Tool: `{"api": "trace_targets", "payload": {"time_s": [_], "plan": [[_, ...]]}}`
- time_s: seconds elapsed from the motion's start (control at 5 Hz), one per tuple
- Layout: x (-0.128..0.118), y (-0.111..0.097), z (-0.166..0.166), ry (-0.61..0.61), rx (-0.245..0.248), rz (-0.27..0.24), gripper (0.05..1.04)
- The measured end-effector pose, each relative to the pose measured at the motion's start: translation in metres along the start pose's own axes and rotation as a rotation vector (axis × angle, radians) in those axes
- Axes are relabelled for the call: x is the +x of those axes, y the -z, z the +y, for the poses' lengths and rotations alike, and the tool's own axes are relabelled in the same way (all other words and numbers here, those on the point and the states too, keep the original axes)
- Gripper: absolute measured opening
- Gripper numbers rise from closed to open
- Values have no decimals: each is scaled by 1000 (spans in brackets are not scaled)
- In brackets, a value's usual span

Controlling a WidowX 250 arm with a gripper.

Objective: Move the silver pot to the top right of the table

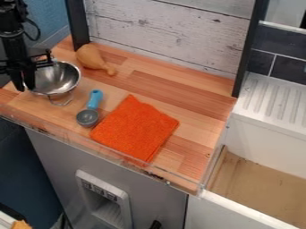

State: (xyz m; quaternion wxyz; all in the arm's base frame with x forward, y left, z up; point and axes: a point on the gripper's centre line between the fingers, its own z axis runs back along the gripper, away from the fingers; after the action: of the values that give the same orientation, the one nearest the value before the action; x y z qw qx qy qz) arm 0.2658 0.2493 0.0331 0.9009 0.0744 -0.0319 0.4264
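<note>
- Pot (67, 80): silver, bowl-shaped, above and left of the cloth (136, 129); wire loop (61, 99) beneath (handle or foot, hard to say).
- Gripper (24, 85): upper left of the cloth, at the pot's left side; whether spread, pressed together or pinching the rim, cannot tell.
- Handling, advised: confirm a firm pinch on the rim, raise straight up, keep level; smooth curved metal may swivel.
- Scoop (88, 117): blue-handled, just left of the cloth; lift the loop clear of it.
- Drumstick (92, 57): above and left of the cloth, behind the pot; avoid nudging.
- Destination: table (206, 96) corner, beyond the cloth, by the dark post (244, 53); stop short of it.
</note>
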Motion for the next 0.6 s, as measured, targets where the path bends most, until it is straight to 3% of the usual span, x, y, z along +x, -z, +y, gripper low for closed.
{"api": "trace_targets", "payload": {"time_s": [0.2,0.6], "plan": [[-2,-15,2,-3,-32,6,76],[-7,-66,1,-13,-164,-41,60]]}}
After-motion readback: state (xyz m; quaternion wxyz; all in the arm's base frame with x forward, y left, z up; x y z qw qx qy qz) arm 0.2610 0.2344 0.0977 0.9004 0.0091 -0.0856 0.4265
